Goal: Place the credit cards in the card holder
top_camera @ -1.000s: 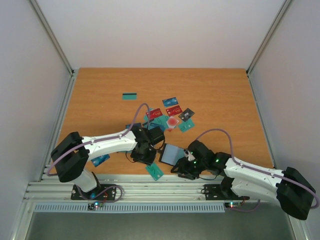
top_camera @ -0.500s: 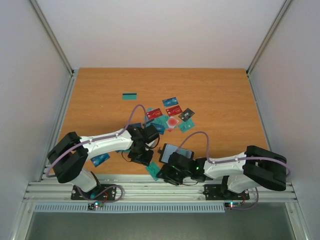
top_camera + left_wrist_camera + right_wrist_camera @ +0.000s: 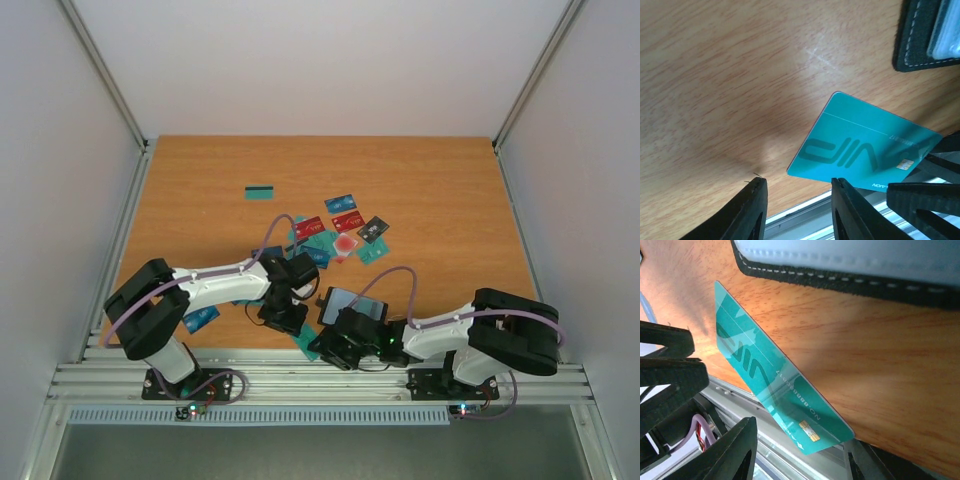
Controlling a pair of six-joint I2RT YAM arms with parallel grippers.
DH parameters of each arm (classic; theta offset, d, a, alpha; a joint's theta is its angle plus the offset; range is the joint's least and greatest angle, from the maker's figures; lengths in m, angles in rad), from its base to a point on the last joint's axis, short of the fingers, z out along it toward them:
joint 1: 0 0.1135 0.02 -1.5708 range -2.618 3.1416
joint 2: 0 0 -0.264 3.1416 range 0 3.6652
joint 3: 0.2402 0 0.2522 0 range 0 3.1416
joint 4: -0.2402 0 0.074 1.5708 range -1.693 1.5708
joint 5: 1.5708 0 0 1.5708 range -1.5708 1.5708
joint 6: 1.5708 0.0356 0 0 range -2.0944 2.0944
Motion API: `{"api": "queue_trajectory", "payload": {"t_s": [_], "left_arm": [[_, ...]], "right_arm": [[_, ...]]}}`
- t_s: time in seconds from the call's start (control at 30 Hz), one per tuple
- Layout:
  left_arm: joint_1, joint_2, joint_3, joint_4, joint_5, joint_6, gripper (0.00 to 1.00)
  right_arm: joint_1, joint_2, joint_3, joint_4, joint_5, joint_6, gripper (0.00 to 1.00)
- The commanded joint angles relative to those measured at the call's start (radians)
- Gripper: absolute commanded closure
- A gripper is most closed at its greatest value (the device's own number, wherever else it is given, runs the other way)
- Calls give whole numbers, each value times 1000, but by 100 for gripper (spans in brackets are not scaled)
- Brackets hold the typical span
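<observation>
A teal credit card (image 3: 309,341) lies at the table's near edge and overhangs the metal rail. It shows in the left wrist view (image 3: 865,150) and the right wrist view (image 3: 775,385). The black card holder (image 3: 350,303) lies open just beyond it, with its stitched edge in the wrist views (image 3: 925,35) (image 3: 850,265). My left gripper (image 3: 285,308) (image 3: 799,182) is open and empty, just left of the card. My right gripper (image 3: 335,345) (image 3: 800,440) is open, its jaws wide on either side of the card's overhanging end. Several more cards (image 3: 335,235) lie in a loose pile farther back.
A single teal card (image 3: 260,192) lies far back left. A blue card (image 3: 200,320) lies near the left arm. The metal rail (image 3: 300,375) runs along the near edge, under the overhanging card. Both grippers are close together at this edge.
My right arm has swung left and its gripper has moved from beside the card holder to the teal card at the near edge. My left gripper has barely moved.
</observation>
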Motion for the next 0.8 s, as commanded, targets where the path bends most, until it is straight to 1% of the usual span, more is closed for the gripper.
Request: {"api": "queue_trajectory", "payload": {"t_s": [0.0,0.1,0.2,0.47,0.6,0.77], "left_arm": [[4,22,-27,39,28,24,64],[4,37,-38,50,34,23,67],[4,55,-49,59,41,24,70],[4,75,-73,77,50,25,70],[4,69,-89,89,63,20,70],[4,64,-90,98,85,12,70]], "right_arm": [[10,22,-46,110,65,46,51],[10,47,-61,171,62,52,53],[9,82,-69,235,56,58,58],[9,156,-100,407,55,84,72],[9,138,-113,423,66,94,79],[7,100,-95,385,70,83,85]]}}
